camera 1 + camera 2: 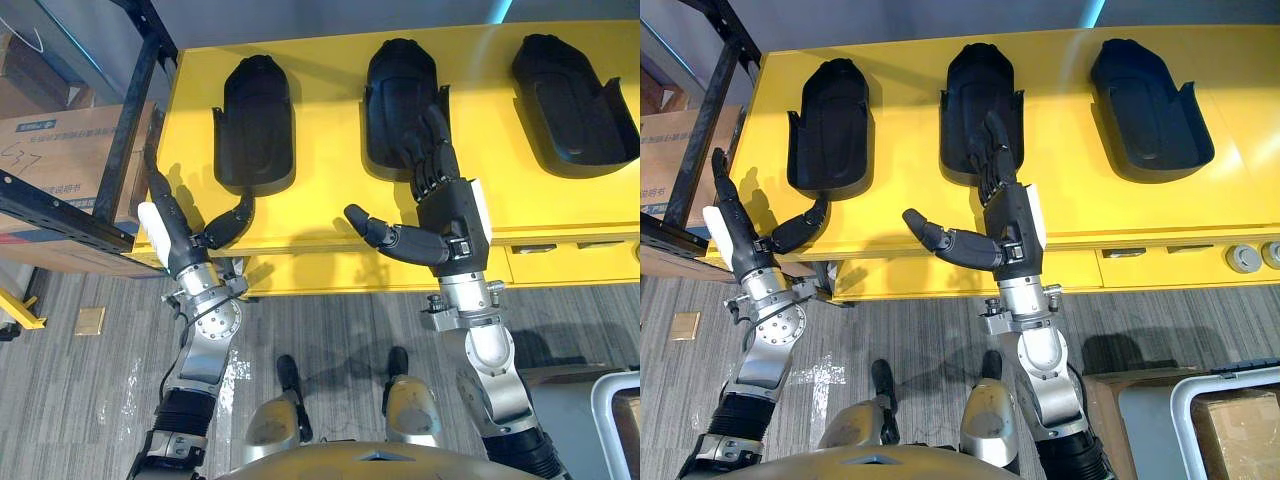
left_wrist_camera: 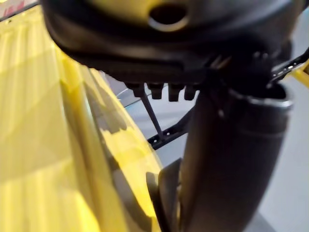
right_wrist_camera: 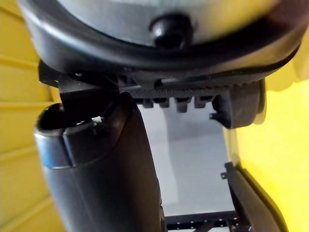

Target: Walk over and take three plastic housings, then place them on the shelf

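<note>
Glossy yellow table (image 1: 330, 215) holds moulded black housings (image 1: 256, 120); left robot hand (image 1: 180, 245), right robot hand (image 1: 450, 215) both splayed.

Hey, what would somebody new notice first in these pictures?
Three black plastic housings lie in a row on the bright yellow table: left housing, middle housing, right housing. The open right hand reaches over the middle housing's near end; the open left hand is at the table's near edge by the left housing. A dark shelf frame stands at the table's left end.

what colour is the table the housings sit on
Bright yellow table, clearest in the right eye view.
</note>
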